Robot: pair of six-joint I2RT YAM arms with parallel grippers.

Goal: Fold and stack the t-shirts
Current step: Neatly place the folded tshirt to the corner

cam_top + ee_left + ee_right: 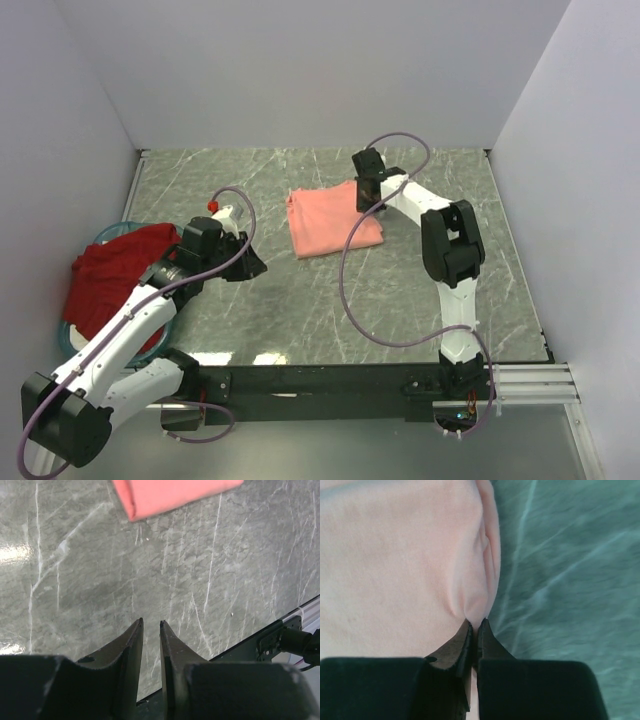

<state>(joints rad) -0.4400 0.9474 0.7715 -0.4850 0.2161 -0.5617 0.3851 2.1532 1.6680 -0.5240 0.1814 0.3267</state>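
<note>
The salmon-pink t-shirt (325, 225) lies folded in a rectangle at the middle of the table; it fills the left of the right wrist view (395, 565), and its near corner shows in the left wrist view (170, 495). My right gripper (475, 625) is shut on the pink shirt's right edge, and the cloth is pinched into a crease between the fingers. In the top view it (366, 190) sits at the shirt's far right corner. The dark red t-shirt (112, 280) lies crumpled over the teal basket at the left. My left gripper (151, 624) hovers over bare table, empty, its jaws nearly together.
The teal round basket (66, 335) sits at the table's left edge under the red shirt. White walls enclose the table on the left, back and right. A black rail (330, 380) runs along the near edge; it also shows in the left wrist view (280, 635).
</note>
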